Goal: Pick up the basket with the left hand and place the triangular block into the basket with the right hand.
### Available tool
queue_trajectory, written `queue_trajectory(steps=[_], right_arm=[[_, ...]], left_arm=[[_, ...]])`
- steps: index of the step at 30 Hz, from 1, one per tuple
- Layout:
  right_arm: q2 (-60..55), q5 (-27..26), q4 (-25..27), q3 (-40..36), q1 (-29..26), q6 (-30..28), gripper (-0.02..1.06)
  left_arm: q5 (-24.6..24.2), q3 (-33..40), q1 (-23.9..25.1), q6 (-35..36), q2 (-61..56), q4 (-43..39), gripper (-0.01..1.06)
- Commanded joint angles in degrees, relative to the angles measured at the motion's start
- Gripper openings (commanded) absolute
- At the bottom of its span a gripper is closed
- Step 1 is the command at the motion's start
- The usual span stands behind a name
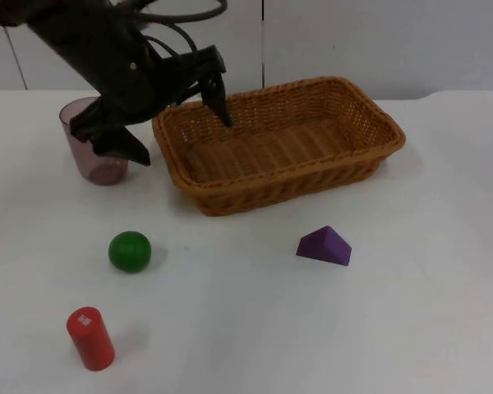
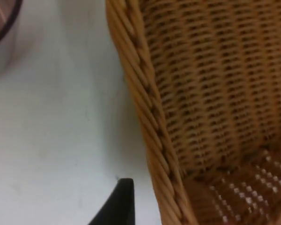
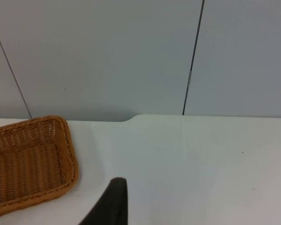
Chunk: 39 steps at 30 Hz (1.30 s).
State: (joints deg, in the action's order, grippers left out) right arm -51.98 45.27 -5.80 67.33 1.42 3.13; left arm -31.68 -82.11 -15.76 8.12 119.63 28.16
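Where the left arm enters at the upper left of the top view, the left gripper (image 1: 181,123) straddles the left rim of the wicker basket (image 1: 312,176), jaws wide open, one finger inside, one outside, holding nothing. The purple triangular block (image 1: 324,245) lies on the white table (image 1: 427,287) below the basket, right of centre. The right gripper's jaw state is open
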Motion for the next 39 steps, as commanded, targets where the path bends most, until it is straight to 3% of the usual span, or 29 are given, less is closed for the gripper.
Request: queue_trajectory(steps=[1, 2, 6, 11, 19, 30, 39], right_arm=[[-0.02, -0.02, -0.07, 0.33, 0.00, 0.02, 1.05], [-0.02, -0.02, -0.07, 0.33, 0.00, 0.02, 1.05], [-0.02, 0.11, -0.07, 0.33, 0.00, 0.02, 1.05], [-0.02, 0.19, -0.07, 0.33, 0.00, 0.02, 1.05], [-0.02, 0.19, -0.07, 0.33, 0.00, 0.02, 1.05], [-0.02, 1.35, -0.07, 0.33, 0.00, -0.89, 1.05], [-0.02, 1.40, -0.31, 0.33, 0.00, -1.00, 1.05]], left_arm=[[0.58, -2.54, -0.31, 5.69, 2.44, -3.74, 1.01], [0.58, -2.54, -0.31, 5.69, 2.44, -3.74, 1.01], [1.47, -4.11, -0.31, 17.28, 4.84, -14.66, 1.01], [3.45, -4.48, -0.45, 22.74, 6.11, -20.26, 1.01], [3.71, -5.69, -2.38, 22.63, 8.20, -23.39, 1.01], [-2.24, -14.89, -3.06, 22.63, 14.05, -24.95, 1.01], [-2.47, -15.28, -3.06, 22.63, 15.65, -24.15, 0.97]])
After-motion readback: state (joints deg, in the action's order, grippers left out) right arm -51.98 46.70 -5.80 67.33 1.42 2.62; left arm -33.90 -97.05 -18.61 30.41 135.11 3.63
